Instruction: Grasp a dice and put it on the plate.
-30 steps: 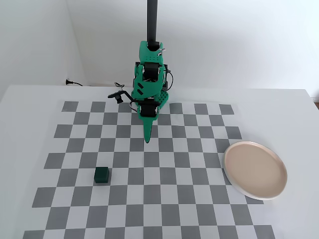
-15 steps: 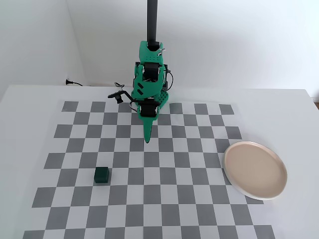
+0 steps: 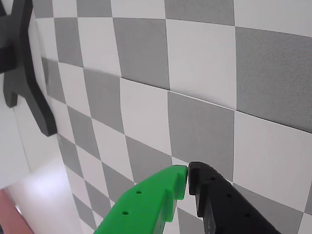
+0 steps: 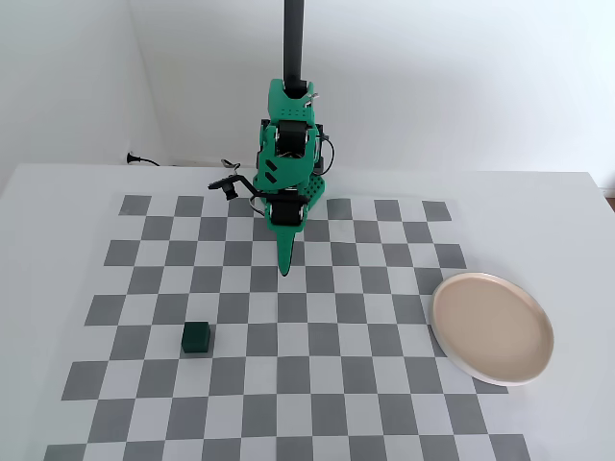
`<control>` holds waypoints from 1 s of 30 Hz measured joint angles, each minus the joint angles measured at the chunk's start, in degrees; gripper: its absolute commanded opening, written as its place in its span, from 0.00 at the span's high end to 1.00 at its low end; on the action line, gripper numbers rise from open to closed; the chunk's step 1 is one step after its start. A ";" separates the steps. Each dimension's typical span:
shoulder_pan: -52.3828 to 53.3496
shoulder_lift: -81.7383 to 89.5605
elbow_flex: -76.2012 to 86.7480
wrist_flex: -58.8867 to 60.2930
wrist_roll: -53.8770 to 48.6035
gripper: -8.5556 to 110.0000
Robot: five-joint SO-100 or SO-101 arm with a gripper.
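Observation:
The dice (image 4: pixel 197 336), a small dark green cube, sits on the checkered mat at the lower left in the fixed view. The pale pinkish plate (image 4: pixel 492 327) lies at the mat's right edge, empty. My gripper (image 4: pixel 285 267) hangs folded near the arm's base, tip pointing down at the mat, well away from both. In the wrist view the gripper (image 3: pixel 187 171) is shut, its green and black fingertips touching with nothing between them. A pink sliver at the lower left corner there is beyond the table's edge. The dice is outside the wrist view.
The green arm (image 4: pixel 288 163) stands at the mat's far edge in front of a black pole (image 4: pixel 293 38). A black bracket (image 3: pixel 22 73) shows at the wrist view's upper left. White walls close the back and left; a cable (image 4: pixel 139 159) lies by the wall.

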 measured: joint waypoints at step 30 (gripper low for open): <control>-2.02 0.00 0.00 -25.05 -35.16 0.96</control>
